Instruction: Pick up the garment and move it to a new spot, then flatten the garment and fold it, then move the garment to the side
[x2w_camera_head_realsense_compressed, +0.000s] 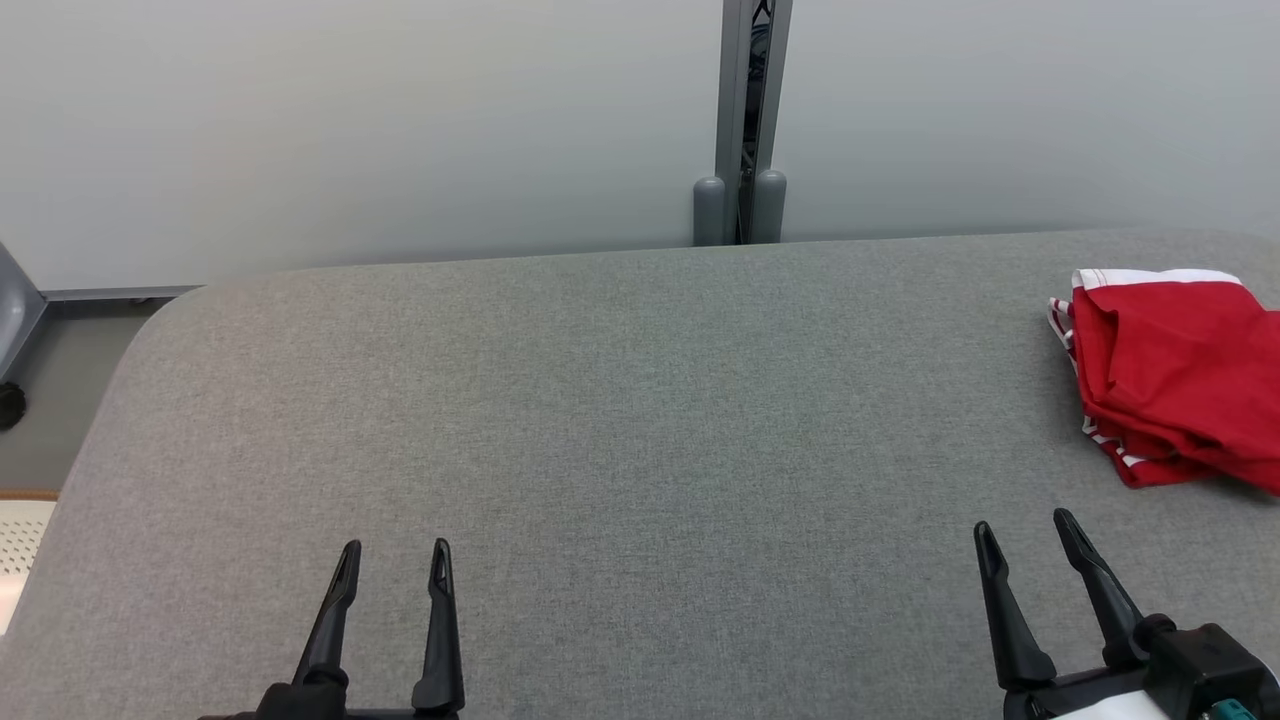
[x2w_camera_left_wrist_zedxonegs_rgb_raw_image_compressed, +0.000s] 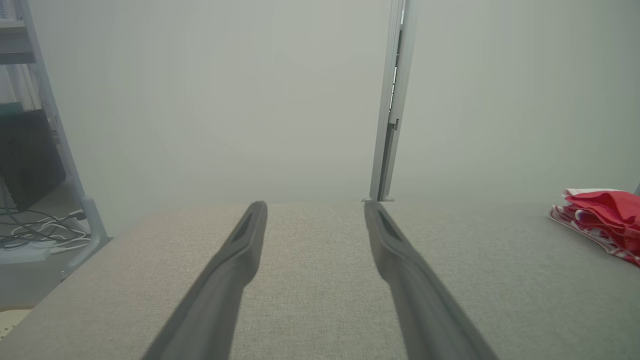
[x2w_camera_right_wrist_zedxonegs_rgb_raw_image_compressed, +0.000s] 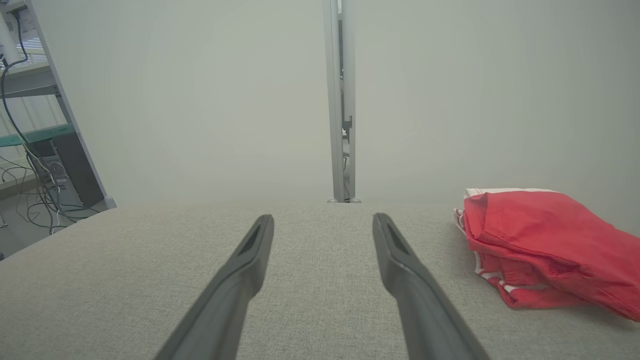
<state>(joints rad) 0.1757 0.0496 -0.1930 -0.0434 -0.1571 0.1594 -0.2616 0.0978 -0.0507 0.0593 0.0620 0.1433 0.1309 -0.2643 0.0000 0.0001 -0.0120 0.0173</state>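
Note:
The garment (x2w_camera_head_realsense_compressed: 1175, 375) is red with white trim and lies folded in a small stack at the right edge of the grey fabric table (x2w_camera_head_realsense_compressed: 620, 400). It also appears in the left wrist view as the garment (x2w_camera_left_wrist_zedxonegs_rgb_raw_image_compressed: 605, 220) at far right, and in the right wrist view as the garment (x2w_camera_right_wrist_zedxonegs_rgb_raw_image_compressed: 540, 245) to the right of the fingers. My left gripper (x2w_camera_head_realsense_compressed: 394, 560) stands open over the table's near left, empty. My right gripper (x2w_camera_head_realsense_compressed: 1022, 530) is open and empty too, a short way in front of the garment and apart from it.
A pale partition wall with a grey upright post (x2w_camera_head_realsense_compressed: 742, 130) runs along the table's far edge. Past the table's left edge are floor, a metal shelf frame (x2w_camera_left_wrist_zedxonegs_rgb_raw_image_compressed: 55, 130) and loose cables (x2w_camera_right_wrist_zedxonegs_rgb_raw_image_compressed: 35, 200).

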